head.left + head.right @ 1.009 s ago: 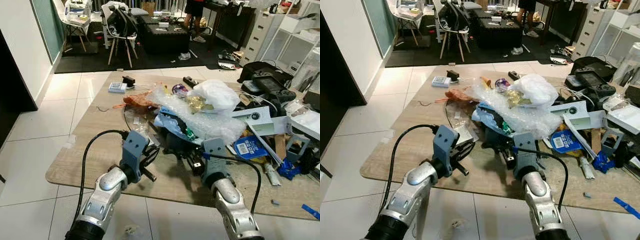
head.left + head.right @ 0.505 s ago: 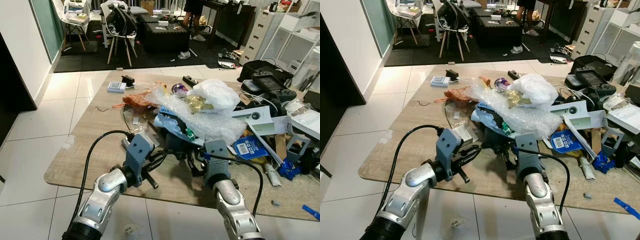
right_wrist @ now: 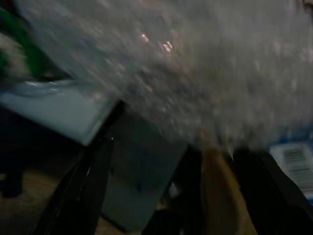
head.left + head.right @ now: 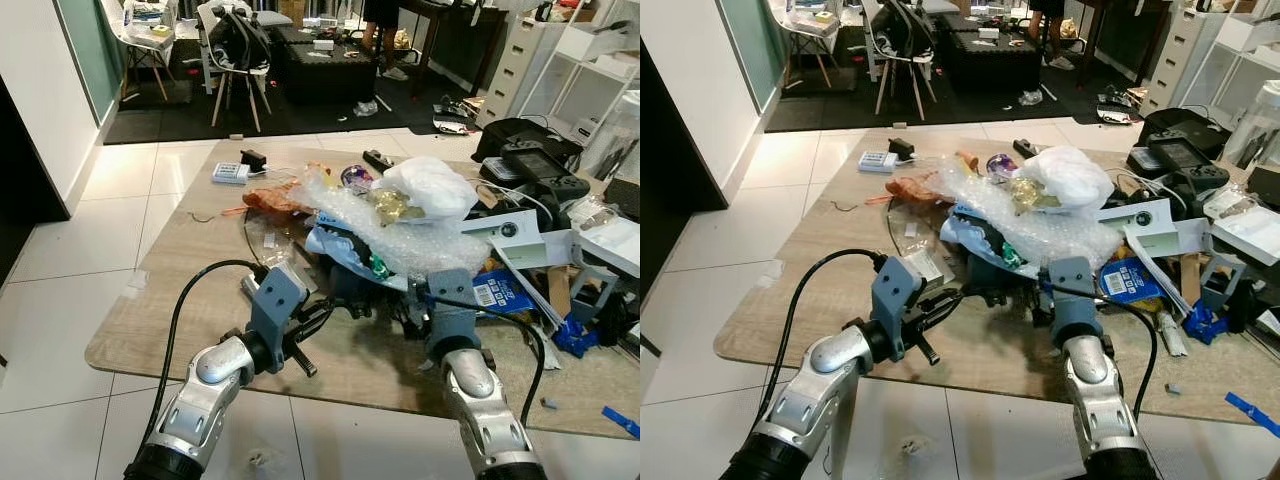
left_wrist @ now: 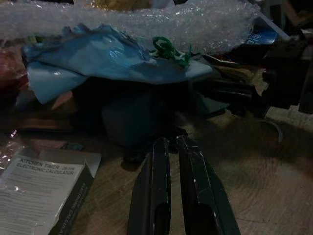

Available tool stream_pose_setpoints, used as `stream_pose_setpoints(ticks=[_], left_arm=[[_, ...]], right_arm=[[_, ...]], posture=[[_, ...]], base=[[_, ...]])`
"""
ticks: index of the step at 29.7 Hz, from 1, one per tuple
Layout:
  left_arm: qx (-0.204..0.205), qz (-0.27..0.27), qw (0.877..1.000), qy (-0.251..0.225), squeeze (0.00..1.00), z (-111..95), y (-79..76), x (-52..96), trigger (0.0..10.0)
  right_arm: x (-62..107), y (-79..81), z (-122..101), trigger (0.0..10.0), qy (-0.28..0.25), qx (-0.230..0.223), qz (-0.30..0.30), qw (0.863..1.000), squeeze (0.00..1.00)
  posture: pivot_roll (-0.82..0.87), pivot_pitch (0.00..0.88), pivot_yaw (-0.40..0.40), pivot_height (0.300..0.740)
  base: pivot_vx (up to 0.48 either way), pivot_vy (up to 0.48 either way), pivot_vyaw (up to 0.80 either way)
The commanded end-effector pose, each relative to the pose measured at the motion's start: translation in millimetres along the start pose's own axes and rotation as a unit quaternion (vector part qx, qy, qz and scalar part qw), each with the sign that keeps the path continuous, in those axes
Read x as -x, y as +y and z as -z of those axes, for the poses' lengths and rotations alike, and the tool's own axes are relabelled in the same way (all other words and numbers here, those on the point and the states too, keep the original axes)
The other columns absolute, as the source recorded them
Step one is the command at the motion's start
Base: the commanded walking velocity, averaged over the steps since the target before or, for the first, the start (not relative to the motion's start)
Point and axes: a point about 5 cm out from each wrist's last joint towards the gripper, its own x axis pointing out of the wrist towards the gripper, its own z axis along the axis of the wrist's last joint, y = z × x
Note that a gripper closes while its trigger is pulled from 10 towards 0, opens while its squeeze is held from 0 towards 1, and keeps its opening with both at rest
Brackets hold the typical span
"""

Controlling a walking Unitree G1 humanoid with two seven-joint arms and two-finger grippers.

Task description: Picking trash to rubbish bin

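Note:
A heap of trash lies on the wooden table (image 4: 180,290): clear bubble wrap (image 4: 400,235), a crumpled blue plastic bag (image 5: 112,54) under it, a white plastic bag (image 4: 430,185) on top, and an orange wrapper (image 4: 272,198) at its far left. My left gripper (image 4: 325,308) is low over the table at the heap's near edge. It is shut and empty, with its fingertips just short of a dark object under the blue bag. My right gripper (image 3: 176,156) is open beside it, pushed in under the bubble wrap, and its view is blurred.
A calculator box (image 5: 39,191) lies by the left gripper. Right of the heap are a blue barcoded carton (image 4: 497,295), a white device (image 4: 510,230) and a black controller (image 4: 540,165). A white adapter (image 4: 230,172) sits at the far left. Chairs (image 4: 235,50) and a person's legs stand beyond.
My left gripper moved only slightly at the heap's edge and is still moving slowly. My right arm shifted right and forward, deeper under the bubble wrap.

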Motion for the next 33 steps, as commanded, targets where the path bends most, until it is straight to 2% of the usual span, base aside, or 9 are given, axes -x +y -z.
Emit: stream_pose_setpoints(ticks=[1, 2, 3, 14, 27, 28, 30, 32, 33], left_arm=[[-0.011, 0.007, 1.0, -0.005, 0.0, -3.0, -1.0, -2.7, 10.0], [-0.012, 0.012, 1.0, -0.008, 0.0, -4.3, -2.0, -4.0, 10.0], [-0.015, 0.02, 1.0, -0.01, 0.0, -5.5, -3.6, -5.3, 10.0], [-0.038, 0.082, 0.996, -0.009, 0.0, -8.3, -15.6, -8.3, 10.0], [-0.055, 0.101, 0.993, 0.003, 0.0, -5.3, -18.1, -6.8, 10.0], [-0.056, 0.1, 0.993, 0.004, 0.0, -4.8, -17.3, -6.9, 10.0], [-0.057, 0.1, 0.993, 0.005, 0.0, -4.6, -17.0, -6.9, 10.0], [-0.057, 0.1, 0.993, 0.006, 0.0, -4.3, -16.7, -7.0, 10.0], [-0.057, 0.1, 0.993, 0.006, 0.0, -4.3, -16.7, -7.0, 10.0]], right_arm=[[-1.4, -2.4, 6.9, 10.0, 0.015, -0.024, 0.003, 1.0, 0.5], [-3.0, -2.2, 6.7, 10.0, 0.014, -0.031, -0.002, 0.999, 0.04], [-5.2, -1.5, 6.0, 10.0, 0.012, -0.036, -0.009, 0.999, 0.0], [-19.5, 1.6, 1.8, 10.0, 0.01, -0.054, -0.036, 0.998, 0.0], [-23.7, 7.4, 6.3, 10.0, 0.029, -0.055, -0.067, 0.996, 0.0], [-23.8, 7.4, 6.3, 6.7, 0.028, -0.057, -0.069, 0.996, 0.0], [-23.8, 7.4, 6.3, 5.8, 0.028, -0.058, -0.07, 0.995, 0.0], [-24.0, 7.0, 6.6, 1.5, 0.029, -0.059, -0.07, 0.995, 0.0], [-24.0, 7.0, 6.6, 1.5, 0.029, -0.059, -0.07, 0.995, 0.0]], posture=[[-0.13, 0.07, -0.025, 0.74], [-0.13, 0.07, -0.024, 0.74], [-0.13, 0.069, -0.023, 0.74], [-0.12, 0.062, -0.015, 0.74], [-0.13, 0.054, -0.018, 0.74], [-0.13, 0.055, -0.018, 0.74], [-0.13, 0.055, -0.018, 0.74], [-0.13, 0.056, -0.019, 0.74], [-0.13, 0.056, -0.019, 0.74]], base=[[0.0, 0.0, 0.0], [0.0, 0.0, 0.0], [0.0, 0.0, 0.0], [0.0, 0.0, 0.0], [0.0, 0.0, 0.0], [0.0, 0.0, 0.0], [0.0, 0.0, 0.0], [0.0, 0.0, 0.0], [0.0, 0.0, 0.0]])
